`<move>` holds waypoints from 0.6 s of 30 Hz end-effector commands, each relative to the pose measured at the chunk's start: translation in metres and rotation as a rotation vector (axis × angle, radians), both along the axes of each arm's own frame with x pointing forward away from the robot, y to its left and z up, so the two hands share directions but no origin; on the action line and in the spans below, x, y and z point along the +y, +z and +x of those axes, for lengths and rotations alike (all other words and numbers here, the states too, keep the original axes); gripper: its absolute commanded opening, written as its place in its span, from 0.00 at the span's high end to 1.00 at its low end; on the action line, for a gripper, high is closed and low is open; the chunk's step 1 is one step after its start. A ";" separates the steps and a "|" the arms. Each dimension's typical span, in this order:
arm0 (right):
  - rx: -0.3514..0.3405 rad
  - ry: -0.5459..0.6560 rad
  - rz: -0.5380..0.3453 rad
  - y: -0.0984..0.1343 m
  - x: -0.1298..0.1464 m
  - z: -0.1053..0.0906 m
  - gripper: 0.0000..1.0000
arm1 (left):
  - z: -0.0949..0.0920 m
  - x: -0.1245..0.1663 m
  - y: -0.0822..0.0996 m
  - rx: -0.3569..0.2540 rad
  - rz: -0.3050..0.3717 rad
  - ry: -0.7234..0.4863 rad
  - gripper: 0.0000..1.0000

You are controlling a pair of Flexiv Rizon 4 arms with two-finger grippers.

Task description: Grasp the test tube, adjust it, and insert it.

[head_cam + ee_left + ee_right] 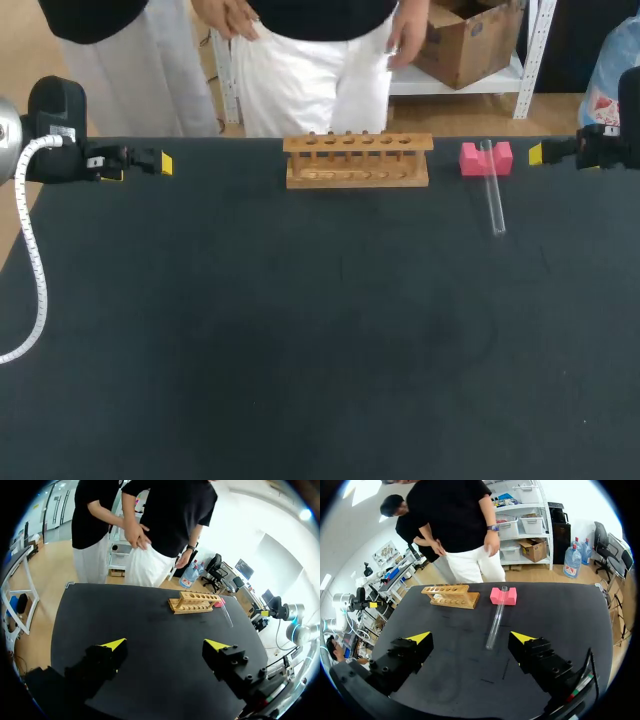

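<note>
A clear test tube (492, 195) lies on the black table, its far end resting in the notch of a pink block (486, 158). A wooden rack (357, 160) with a row of holes stands at the back middle. My right gripper (540, 153) is open at the table's right edge, just right of the pink block. In the right wrist view the test tube (496, 617) lies ahead of the open right gripper (471, 638), with the pink block (503, 595) and the rack (450, 596) beyond. My left gripper (160, 162) sits open at the far left; its wrist view shows the open left gripper (166, 644) and the rack (195, 602) far ahead.
The black table (300, 330) holds nothing else in its middle and front. A white cable (35, 270) hangs along the left edge by my left arm. People stand just behind the far edge, not reaching over it.
</note>
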State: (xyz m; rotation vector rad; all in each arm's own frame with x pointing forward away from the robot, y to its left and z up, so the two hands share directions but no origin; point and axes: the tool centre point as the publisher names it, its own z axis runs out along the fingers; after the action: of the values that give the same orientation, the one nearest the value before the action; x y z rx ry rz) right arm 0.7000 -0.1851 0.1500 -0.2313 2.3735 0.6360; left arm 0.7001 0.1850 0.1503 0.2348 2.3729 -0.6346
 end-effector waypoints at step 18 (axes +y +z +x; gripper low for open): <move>0.000 0.000 0.000 0.000 0.000 0.000 0.00 | 0.043 0.014 0.024 -0.246 -0.064 -0.343 0.00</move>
State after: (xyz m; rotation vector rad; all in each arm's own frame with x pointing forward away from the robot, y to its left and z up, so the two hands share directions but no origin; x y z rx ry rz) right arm 0.7000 -0.1850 0.1500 -0.2313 2.3735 0.6360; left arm 0.7350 0.1963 0.1780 0.5465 2.1848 -0.5920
